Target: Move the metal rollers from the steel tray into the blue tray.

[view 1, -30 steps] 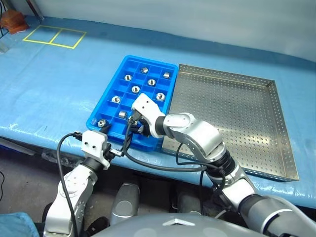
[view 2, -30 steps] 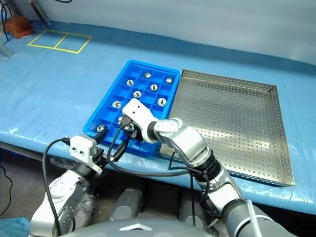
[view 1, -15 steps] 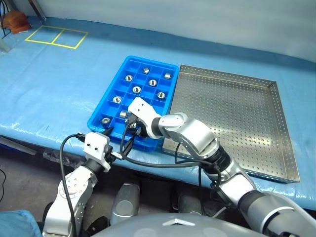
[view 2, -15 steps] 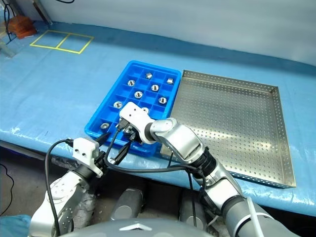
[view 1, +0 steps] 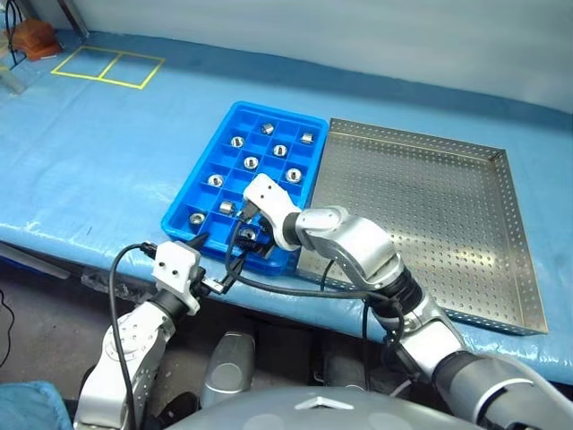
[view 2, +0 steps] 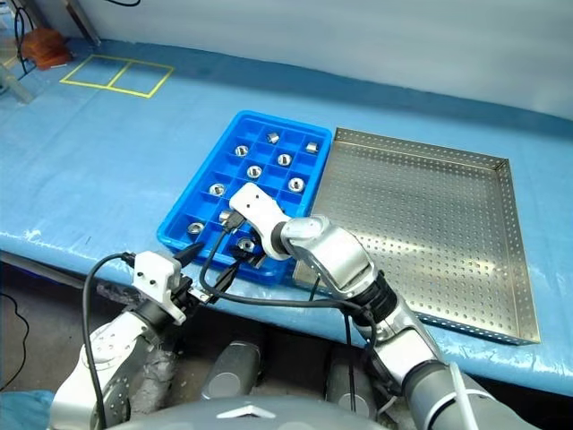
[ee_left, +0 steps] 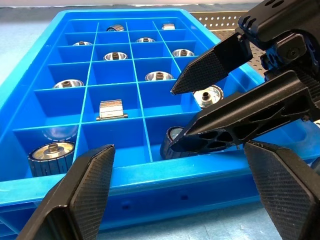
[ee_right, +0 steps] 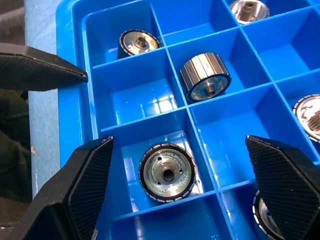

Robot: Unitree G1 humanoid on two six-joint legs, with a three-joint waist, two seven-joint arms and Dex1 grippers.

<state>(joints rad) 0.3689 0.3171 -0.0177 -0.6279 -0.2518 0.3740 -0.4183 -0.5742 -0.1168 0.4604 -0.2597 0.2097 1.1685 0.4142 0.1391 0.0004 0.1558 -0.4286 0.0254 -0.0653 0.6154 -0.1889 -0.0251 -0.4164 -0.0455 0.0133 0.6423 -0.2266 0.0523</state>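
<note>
The blue tray (view 1: 235, 184) holds several metal rollers (view 1: 251, 162), each in its own compartment. My right gripper (ee_right: 178, 142) is open over the tray's near row. One roller (ee_right: 166, 173) lies flat in the compartment below it, with neither finger touching. In the left wrist view the same open right fingers (ee_left: 215, 62) hang over that roller (ee_left: 172, 140). My left gripper (ee_left: 178, 146) is open and empty just in front of the tray's near wall. The steel tray (view 1: 501, 233) lies against the blue tray's right side, and its perforated floor looks bare.
Both trays rest on a table under a blue cover (view 1: 107, 170), close to its front edge. A yellow tape rectangle (view 1: 107, 67) marks the far left, with a brown object (view 1: 31, 38) beyond it. Black cables (view 1: 286, 291) loop between my wrists.
My right gripper was shut on a roller over the tray's near row. It has now opened, and the roller lies in the compartment. The left arm stayed put.
</note>
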